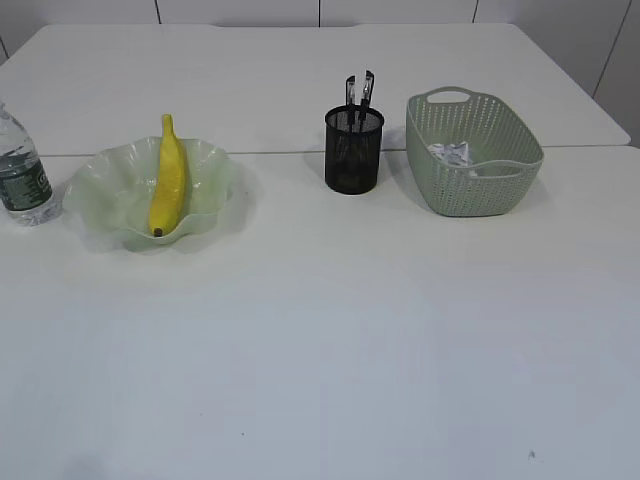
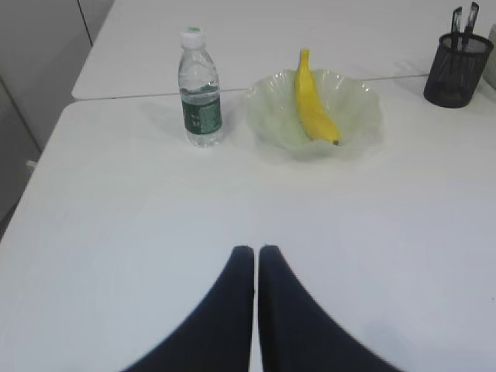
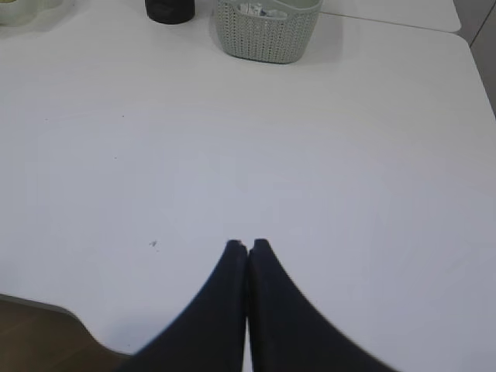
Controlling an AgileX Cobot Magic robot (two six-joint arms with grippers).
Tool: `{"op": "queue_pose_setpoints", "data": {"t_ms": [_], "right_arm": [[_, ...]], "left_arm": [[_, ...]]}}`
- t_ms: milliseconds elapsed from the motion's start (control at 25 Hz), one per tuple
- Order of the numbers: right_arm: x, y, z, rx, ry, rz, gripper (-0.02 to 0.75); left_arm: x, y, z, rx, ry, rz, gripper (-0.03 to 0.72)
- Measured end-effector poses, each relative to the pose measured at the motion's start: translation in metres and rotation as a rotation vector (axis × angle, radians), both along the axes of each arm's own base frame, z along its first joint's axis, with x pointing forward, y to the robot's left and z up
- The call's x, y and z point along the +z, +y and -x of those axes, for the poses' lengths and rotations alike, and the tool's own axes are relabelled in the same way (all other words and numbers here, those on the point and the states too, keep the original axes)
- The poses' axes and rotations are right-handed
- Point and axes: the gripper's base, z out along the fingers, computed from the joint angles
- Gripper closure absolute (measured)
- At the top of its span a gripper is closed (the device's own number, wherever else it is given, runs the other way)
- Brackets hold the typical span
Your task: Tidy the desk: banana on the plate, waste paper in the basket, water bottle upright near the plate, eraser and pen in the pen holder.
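Observation:
On the white desk [image 1: 320, 340] the yellow banana [image 1: 168, 186] lies in the pale green plate [image 1: 110, 185]. The water bottle [image 1: 20, 170] stands upright just left of the plate; the left wrist view shows the bottle [image 2: 200, 91], banana [image 2: 313, 102] and plate [image 2: 271, 116] too. Pens [image 1: 360, 90] stick out of the black mesh pen holder [image 1: 353, 150]. The eraser is hidden. Waste paper [image 1: 452, 154] sits inside the sage-green basket [image 1: 500, 190]. My left gripper [image 2: 256, 249] is shut and empty above bare desk. My right gripper [image 3: 247, 245] is also shut and empty, well short of the basket [image 3: 263, 35].
A seam [image 1: 270, 153] runs across where a second white table joins behind the objects. The desk's near edge [image 3: 46, 306] shows in the right wrist view, with brown floor below. Neither arm appears in the exterior view.

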Motion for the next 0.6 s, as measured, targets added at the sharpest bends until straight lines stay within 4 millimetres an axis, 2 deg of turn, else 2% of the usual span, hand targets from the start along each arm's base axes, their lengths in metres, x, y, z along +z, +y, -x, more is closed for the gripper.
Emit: {"op": "queue_pose_setpoints", "data": {"t_ms": [160, 360, 600], "right_arm": [[0.000, 0.000, 0.000, 0.000, 0.002, 0.000, 0.748], [0.000, 0.000, 0.000, 0.000, 0.002, 0.000, 0.748], [0.000, 0.000, 0.000, 0.001, 0.002, -0.001, 0.748]], "left_arm": [[-0.020, -0.003, -0.010, -0.015, 0.073, 0.010, 0.707], [-0.031, -0.003, -0.012, -0.017, 0.145, 0.011, 0.707], [-0.034, -0.003, -0.012, -0.016, 0.166, 0.010, 0.707]]}}
